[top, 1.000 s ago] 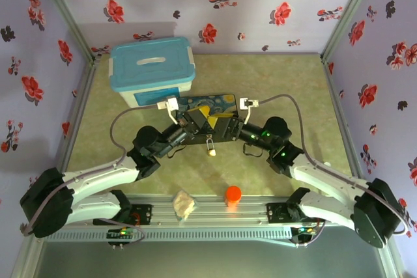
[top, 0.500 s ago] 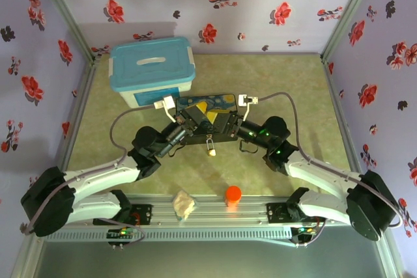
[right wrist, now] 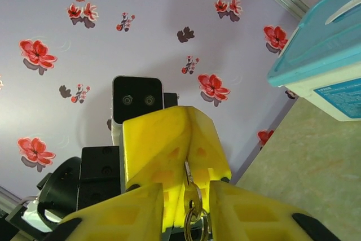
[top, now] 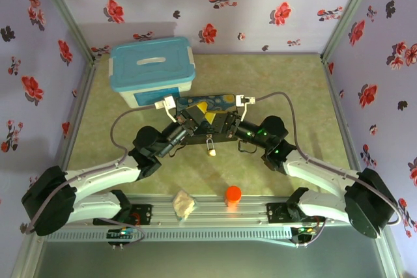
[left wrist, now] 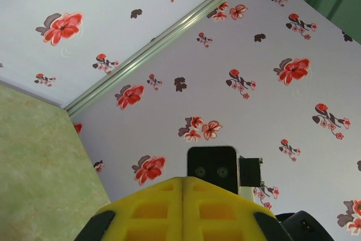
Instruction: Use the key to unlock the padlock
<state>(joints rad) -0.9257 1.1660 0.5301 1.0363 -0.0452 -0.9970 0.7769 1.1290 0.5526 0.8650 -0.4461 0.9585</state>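
Top external view has the padlock (top: 210,146) dangling just under where the left gripper (top: 201,122), clenched on some thin metal sliver (right wrist: 186,169), meets the right gripper (top: 221,125), whose grip I cannot tell, so I judge the unlocking not yet done.

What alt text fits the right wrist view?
Yellow fingers of the right gripper rise from the bottom edge and face the closed yellow fingers of the left gripper, with a small metal ring hanging in the gap between them. Behind are a floral wall and, at upper right, a blue-lidded box.
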